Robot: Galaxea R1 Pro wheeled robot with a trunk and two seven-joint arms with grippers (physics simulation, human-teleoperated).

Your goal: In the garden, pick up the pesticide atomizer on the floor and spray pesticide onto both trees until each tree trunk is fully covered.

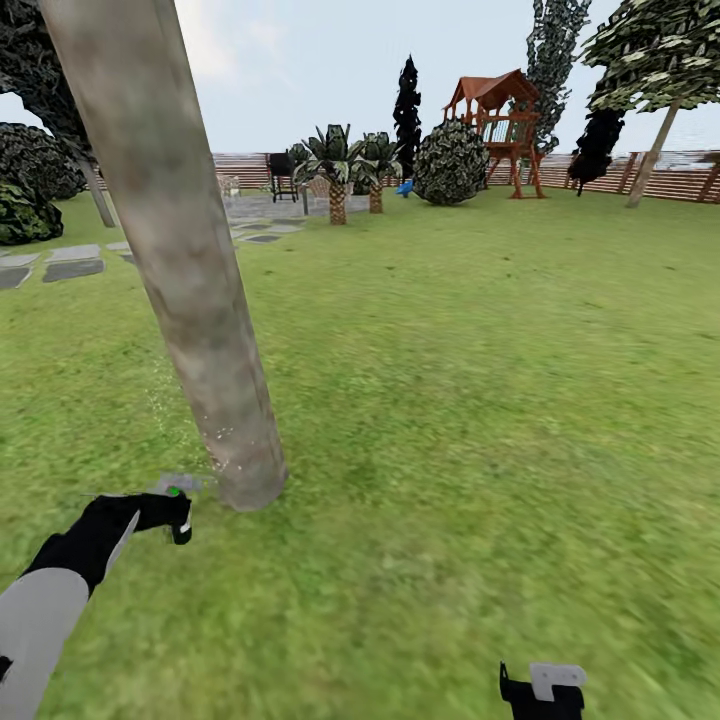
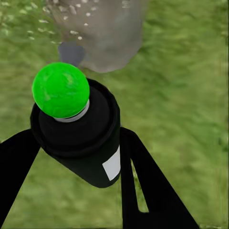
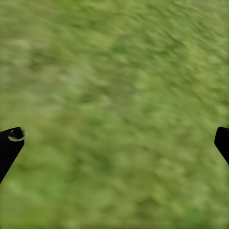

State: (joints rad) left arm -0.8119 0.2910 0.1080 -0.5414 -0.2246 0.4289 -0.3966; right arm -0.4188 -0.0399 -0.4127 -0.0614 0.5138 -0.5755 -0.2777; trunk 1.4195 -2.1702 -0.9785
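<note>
A thick, pale mottled tree trunk (image 1: 190, 270) leans over the lawn just ahead of me on the left, and its base (image 2: 102, 33) fills the far end of the left wrist view. My left gripper (image 1: 165, 510) (image 2: 76, 157) is shut on the pesticide atomizer (image 1: 175, 492) (image 2: 78, 129), a black can whose tip shows bright green. It points at the foot of the trunk. Whitish pesticide specks (image 1: 160, 400) (image 2: 71, 14) hang beside the trunk. A second pale-trunked tree (image 1: 655, 140) stands far right by the fence. My right gripper (image 1: 545, 690) (image 3: 117, 140) is open over bare grass.
Lawn stretches ahead and to the right. Grey stepping stones (image 1: 70, 262) lie at the left. Far back stand a black grill (image 1: 282, 172), small palms (image 1: 337, 170), a round bush (image 1: 452, 162), a wooden play tower (image 1: 500, 125) and the slat fence (image 1: 680, 180).
</note>
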